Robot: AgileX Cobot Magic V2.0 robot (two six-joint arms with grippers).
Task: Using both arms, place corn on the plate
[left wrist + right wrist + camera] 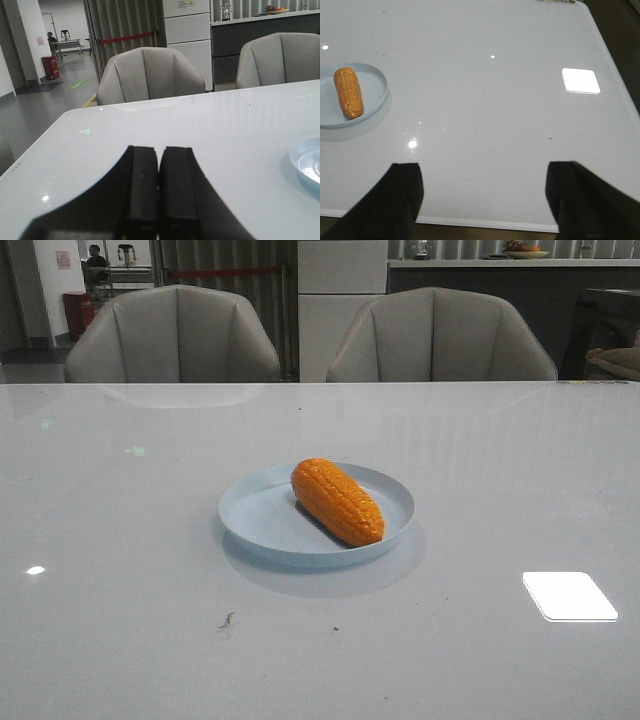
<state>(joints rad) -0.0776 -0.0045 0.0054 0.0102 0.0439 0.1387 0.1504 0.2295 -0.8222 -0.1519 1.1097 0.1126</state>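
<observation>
In the left wrist view, the pale-blue plate [307, 165] is cut off by the picture's edge, so only one curved part of its rim shows and the corn is out of sight. In the right wrist view, the plate [370, 95] is also clipped at the edge, beyond the corn [348, 92]. The left end effector [159, 195] runs off the frame below its fingers. The right end effector [482, 195] shows only two dark fingers [402, 200], both cut off. Neither arm appears in the front view. The far tabletop [500, 440] corners fall outside it.
</observation>
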